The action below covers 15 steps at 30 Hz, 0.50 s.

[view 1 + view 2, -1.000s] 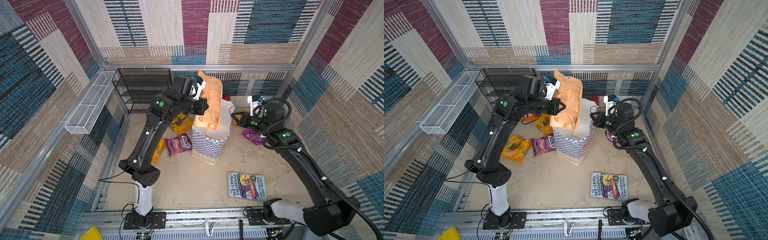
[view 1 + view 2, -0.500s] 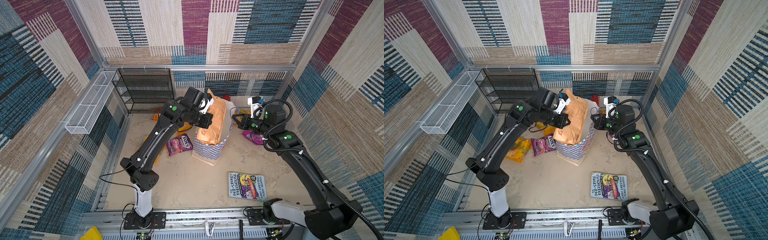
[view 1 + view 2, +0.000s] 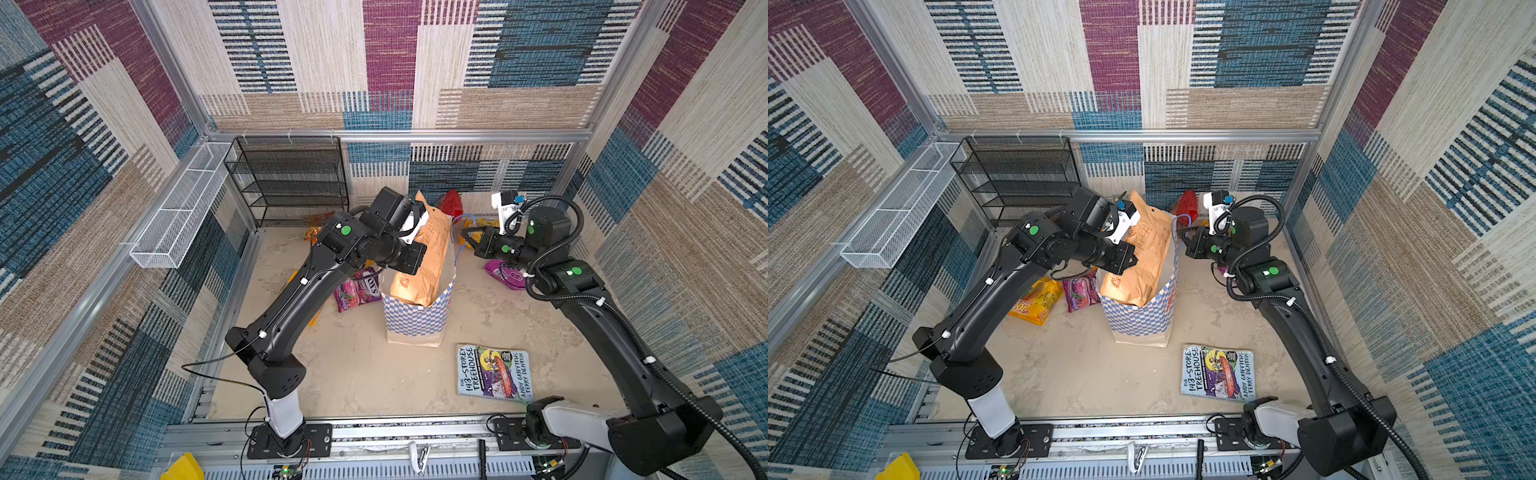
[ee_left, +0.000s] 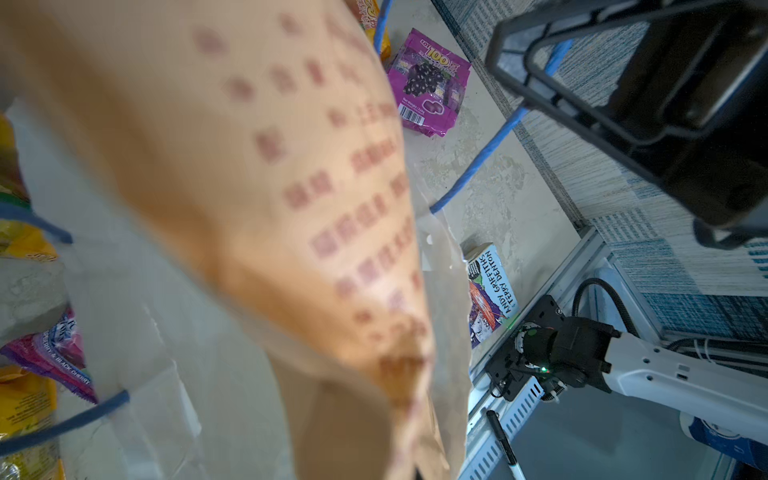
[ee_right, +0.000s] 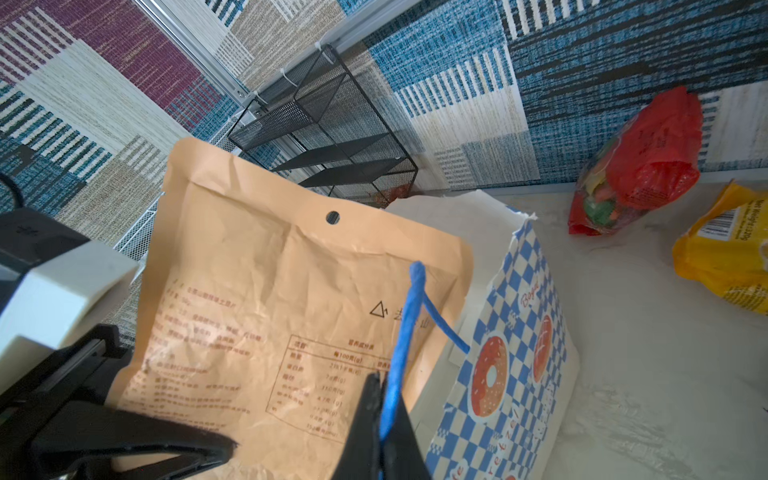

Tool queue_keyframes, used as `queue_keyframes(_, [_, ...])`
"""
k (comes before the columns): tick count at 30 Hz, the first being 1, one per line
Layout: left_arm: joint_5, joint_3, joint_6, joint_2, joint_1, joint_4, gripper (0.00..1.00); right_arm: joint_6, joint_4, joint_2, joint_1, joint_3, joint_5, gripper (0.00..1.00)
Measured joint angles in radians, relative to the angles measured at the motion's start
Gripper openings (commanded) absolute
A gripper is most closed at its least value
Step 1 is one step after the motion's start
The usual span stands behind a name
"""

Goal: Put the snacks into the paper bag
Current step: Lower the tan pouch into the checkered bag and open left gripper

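**One claw steadied the bag while the other fed in a packet**

The paper bag (image 3: 415,324) stood upright near the middle of the surface (image 3: 361,374), its mouth facing up. The right claw (image 5: 380,407) was clenched on the bag's blue cord handle (image 5: 411,316), with the cord pinched between its closed jaws. That grip most likely served to hold the floppy paper mouth open and keep the light bag from tipping or sliding when something pushed into it.

The left claw (image 3: 415,262) was grasping a large tan packet (image 3: 432,257) by one side. The packet hung lengthwise, its lower end already inside the bag's mouth and its upper half standing above the rim, leaning towards the back wall. Holding it by the side probably let the narrow end enter first while the claw stayed outside the opening.

The other snacks lay on the surface around the bag:
- A Fox's packet (image 3: 357,289) and a yellow mango packet (image 3: 1036,301) lay beside the bag under the left arm.
- A purple grape packet (image 4: 428,83) lay on the right arm's side.
- A red packet (image 5: 640,166) leaned on the back wall, with another yellow packet (image 5: 723,257) near it.

The book (image 3: 492,372) lay flat in front of the bag, apart from it. It was no snack, and so was presumably being left alone.
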State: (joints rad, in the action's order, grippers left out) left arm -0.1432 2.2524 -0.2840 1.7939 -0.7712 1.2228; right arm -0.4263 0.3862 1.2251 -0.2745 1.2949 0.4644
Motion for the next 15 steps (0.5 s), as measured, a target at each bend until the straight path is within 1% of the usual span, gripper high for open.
queue_keyframes(4, [0.078, 0.031, -0.058, 0.019, -0.001, 0.005, 0.00, 0.000, -0.007, -0.008, 0.000, -0.029, 0.014, 0.00])
queue_keyframes(7, [0.112, 0.048, -0.106, 0.051, 0.001, 0.002, 0.00, -0.008, -0.009, -0.026, -0.001, -0.053, 0.016, 0.00])
queue_keyframes(11, [0.114, 0.099, -0.137, 0.114, 0.000, -0.015, 0.00, -0.015, -0.016, -0.037, -0.003, -0.070, 0.023, 0.00])
queue_keyframes(15, [0.114, 0.107, -0.163, 0.159, -0.001, -0.026, 0.00, -0.015, -0.017, -0.048, -0.008, -0.087, 0.023, 0.00])
